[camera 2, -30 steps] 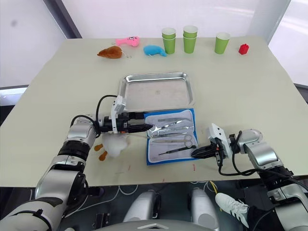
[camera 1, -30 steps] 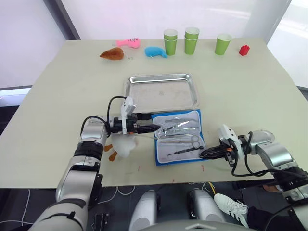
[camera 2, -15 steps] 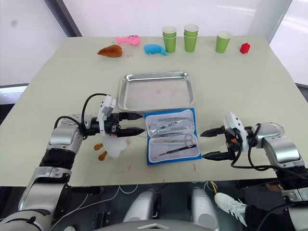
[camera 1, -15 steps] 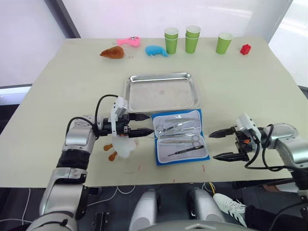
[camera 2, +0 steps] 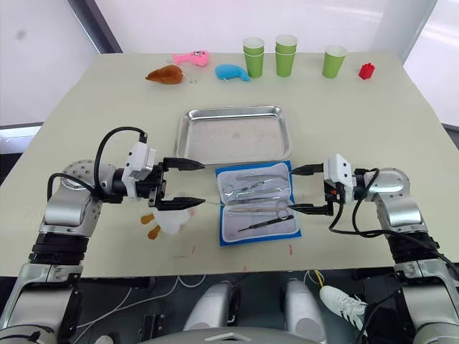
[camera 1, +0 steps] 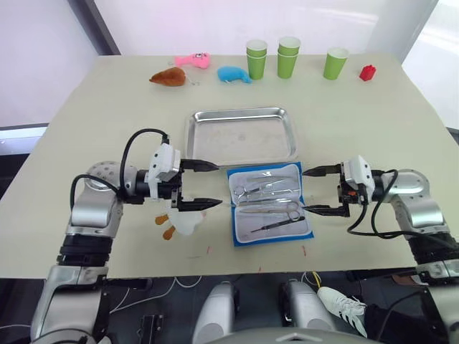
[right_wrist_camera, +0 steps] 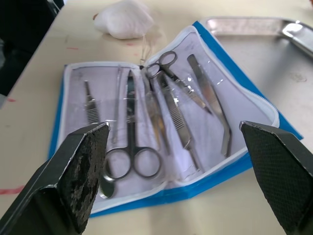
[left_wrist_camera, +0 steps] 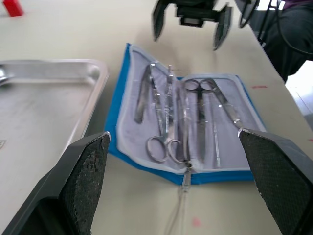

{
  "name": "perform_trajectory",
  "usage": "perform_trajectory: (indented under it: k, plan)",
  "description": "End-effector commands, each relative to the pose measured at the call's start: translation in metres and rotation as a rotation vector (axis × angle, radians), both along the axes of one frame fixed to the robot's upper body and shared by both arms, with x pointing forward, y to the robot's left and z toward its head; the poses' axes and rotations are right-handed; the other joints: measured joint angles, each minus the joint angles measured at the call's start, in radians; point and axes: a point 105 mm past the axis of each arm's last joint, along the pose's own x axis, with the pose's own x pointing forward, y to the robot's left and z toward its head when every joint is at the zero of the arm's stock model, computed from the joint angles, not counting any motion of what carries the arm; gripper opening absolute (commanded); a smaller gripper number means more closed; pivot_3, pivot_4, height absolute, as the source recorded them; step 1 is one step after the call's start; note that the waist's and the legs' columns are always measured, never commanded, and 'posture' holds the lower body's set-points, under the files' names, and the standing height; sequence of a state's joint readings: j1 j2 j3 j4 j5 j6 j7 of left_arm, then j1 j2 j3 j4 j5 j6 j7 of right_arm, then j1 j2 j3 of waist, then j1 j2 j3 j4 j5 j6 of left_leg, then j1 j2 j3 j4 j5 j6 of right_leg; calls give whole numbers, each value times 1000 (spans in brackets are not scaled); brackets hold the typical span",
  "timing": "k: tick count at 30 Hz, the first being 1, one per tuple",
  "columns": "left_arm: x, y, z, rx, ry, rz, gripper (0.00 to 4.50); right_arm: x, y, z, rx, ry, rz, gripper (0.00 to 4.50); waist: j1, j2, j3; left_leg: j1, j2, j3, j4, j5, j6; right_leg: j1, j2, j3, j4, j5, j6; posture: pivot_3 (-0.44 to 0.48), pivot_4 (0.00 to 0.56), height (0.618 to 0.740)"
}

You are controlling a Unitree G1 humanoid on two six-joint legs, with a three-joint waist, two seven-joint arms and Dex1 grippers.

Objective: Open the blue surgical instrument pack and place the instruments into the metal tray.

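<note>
The blue surgical instrument pack [camera 1: 270, 204] lies unfolded on the table, just in front of the metal tray [camera 1: 242, 136]. Its pale lining holds the instruments [camera 1: 267, 190] in clear sleeves: ring-handled scissors [right_wrist_camera: 131, 147], forceps and tweezers. My left gripper [camera 1: 215, 185] hovers open a short way left of the pack, holding nothing. My right gripper [camera 1: 306, 190] hovers open at the pack's right edge, also holding nothing. In the left wrist view the pack [left_wrist_camera: 195, 137] lies ahead, with the right gripper [left_wrist_camera: 190, 24] beyond it. Nothing lies in the tray.
A white plush toy [camera 1: 183, 218] with orange feet lies under my left gripper. Along the far edge stand two green cup stacks [camera 1: 288, 57], a single green cup, a red block [camera 1: 367, 72], a blue plush [camera 1: 232, 74], a pink toy [camera 1: 192, 63] and a brown toy [camera 1: 168, 77].
My right gripper has opened and moved from the pack's near right corner up to its right edge. My left gripper has drawn back leftward from the pack's left edge.
</note>
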State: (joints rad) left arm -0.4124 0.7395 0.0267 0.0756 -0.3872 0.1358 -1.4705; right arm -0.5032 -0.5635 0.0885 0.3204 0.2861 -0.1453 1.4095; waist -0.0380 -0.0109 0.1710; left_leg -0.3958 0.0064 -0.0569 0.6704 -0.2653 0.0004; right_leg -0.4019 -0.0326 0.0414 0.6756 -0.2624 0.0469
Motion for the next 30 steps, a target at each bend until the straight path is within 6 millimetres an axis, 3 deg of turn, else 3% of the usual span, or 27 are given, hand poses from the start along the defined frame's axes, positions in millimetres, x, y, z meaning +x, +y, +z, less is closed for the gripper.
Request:
perform_trajectory:
  k: [1, 11, 23, 30]
  plan:
    - [-8, 1, 11, 15, -63, -38, 4500, 6, 3, 0, -9, -58, 11, 4461, -1, 0, 0, 0, 0, 0, 0, 0, 0, 0, 0, 0, 0, 0, 0, 0, 150, 740]
    - [-14, 0, 8, 4, -45, -44, 4500, 16, 12, -29, -26, 27, 9, 4461, -2, 1, 1, 0, 0, 0, 0, 0, 0, 0, 1, 0, 1, 0, 0, 0, 150, 740]
    - [-14, 3, 1, -22, -24, -13, 4500, 11, 14, -66, -137, 160, 47, 4461, -5, 1, 1, 2, 0, 1, 0, 0, 0, 0, 1, 1, 1, 0, 0, 0, 150, 740]
    - [-12, 5, -3, -35, -15, 8, 4500, 8, 27, -68, -118, 192, 89, 4461, -6, 0, 0, 5, 1, 1, -1, 0, 0, 3, 1, 2, 1, 0, 0, 0, 150, 740]
